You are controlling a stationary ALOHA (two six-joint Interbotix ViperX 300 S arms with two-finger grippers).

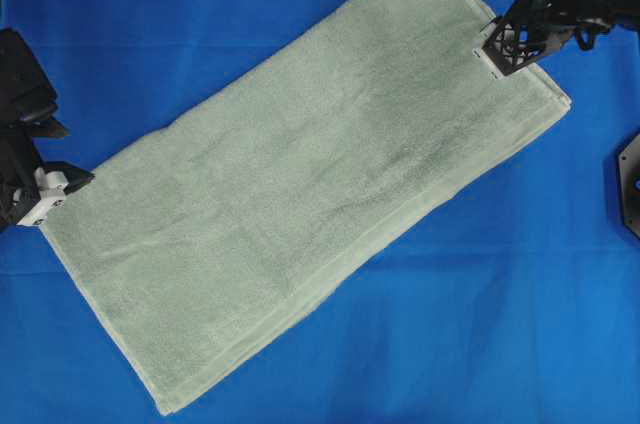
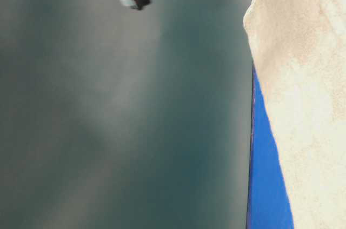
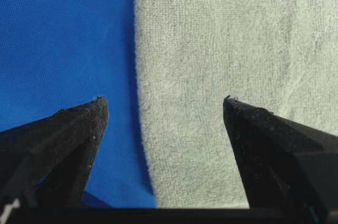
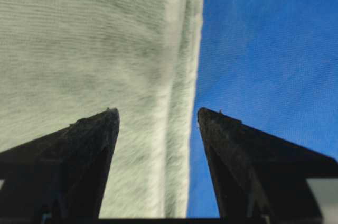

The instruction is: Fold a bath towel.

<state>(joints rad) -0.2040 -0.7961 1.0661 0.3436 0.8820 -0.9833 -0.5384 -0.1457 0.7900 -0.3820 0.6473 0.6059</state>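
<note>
— Towel first: where does it lie?

— The bath towel [image 1: 310, 179] lies flat on the bench, over the blue cloth [image 1: 150, 34] that covers it. It runs on a slant in the overhead view, from the lower left up to the upper right. It looks doubled over: stacked hems show along its lower long edge and at the right-hand end.

— And the left gripper?

— The left gripper [image 1: 62, 187] sits at the left edge of the overhead view, right at the towel's lower-left short end. In its wrist view the jaws stand wide apart with nothing between them; one fingertip [image 3: 97, 109] is over the blue cloth, the other over the terry pile, and the towel's edge runs between the two.

— Does it touch the towel?

— I cannot tell from these views.

— The right gripper?

— The right gripper [image 1: 500, 49] is over the towel's upper-right end, about midway along it. Its jaws are also spread wide and hold nothing. In its wrist view the layered hem runs up between the fingertips, with pile to the left and blue cloth to the right.

— The table-level view?

— Mostly blur. The towel shows as a pale mass on the right with a blue strip beside it.
</note>
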